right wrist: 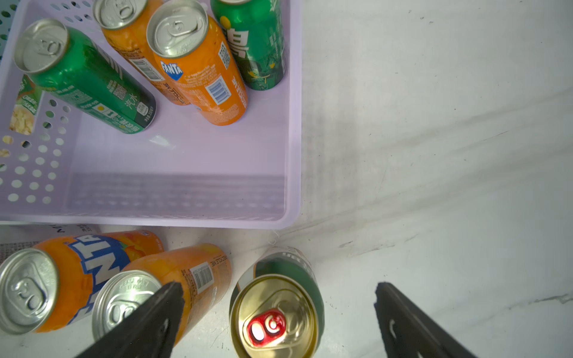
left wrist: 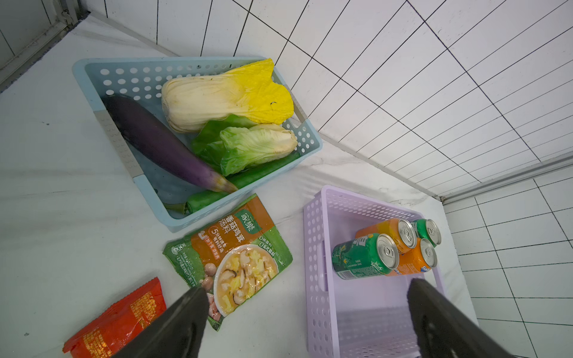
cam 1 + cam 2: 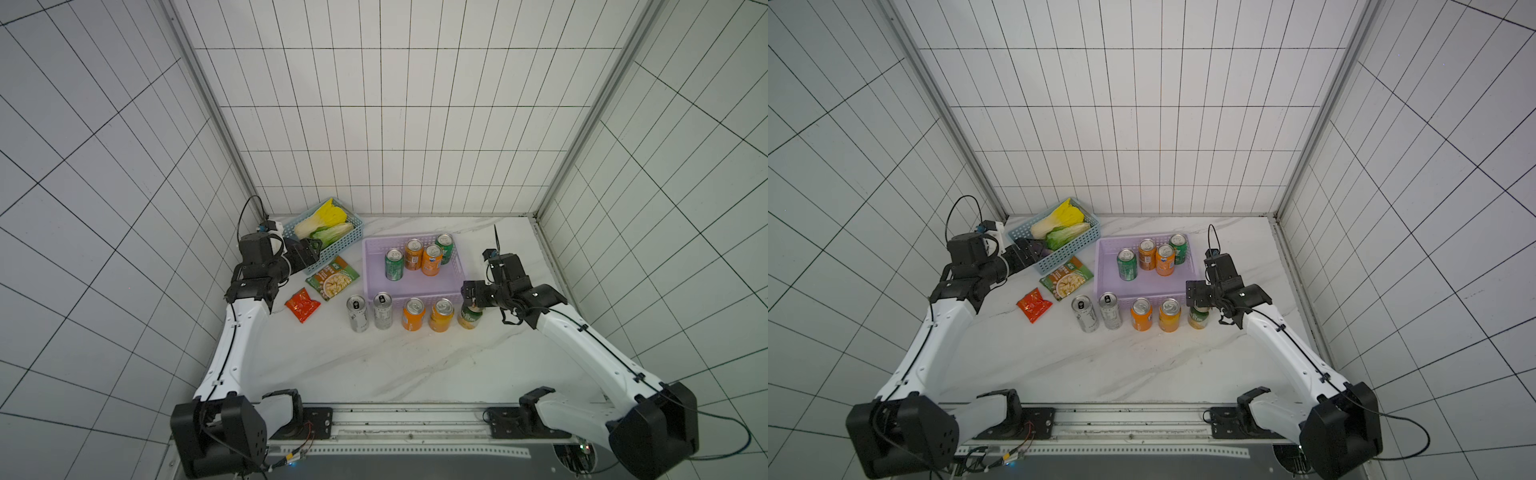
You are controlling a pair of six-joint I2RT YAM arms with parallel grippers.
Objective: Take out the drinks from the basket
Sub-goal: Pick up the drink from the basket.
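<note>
My right fingers (image 3: 471, 301) stand spread wide, one on each side of the green-and-gold can (image 1: 276, 316) with a gap on both sides, so I have hold of nothing. That can stands upright on the bench (image 3: 374, 365), at the right end of a row just in front of the basket (image 3: 365, 266): two silver cans (image 3: 357, 313), two orange cans (image 3: 413, 314), then this one.

What counts now is the four drinks inside the basket. They stand upright, long axes straight up, toward its far wall. The lone green can (image 3: 393, 264) is off to the left, while the rear orange can (image 3: 413, 254), the front orange can (image 3: 432, 259) and the far green can (image 3: 444, 248) are packed close together.

From my right fingers they lie forward and a little to the left, beyond the basket's near wall. I judge I must first rise clear of the can beneath me, then cross that wall and come down from above.

The packed three are nearer my right arm. My left fingers (image 3: 311, 252) hang wide open and empty by the corner of the blue basket (image 3: 336, 251). The lone green can sits about midway between the two arms — either could take it.
</note>
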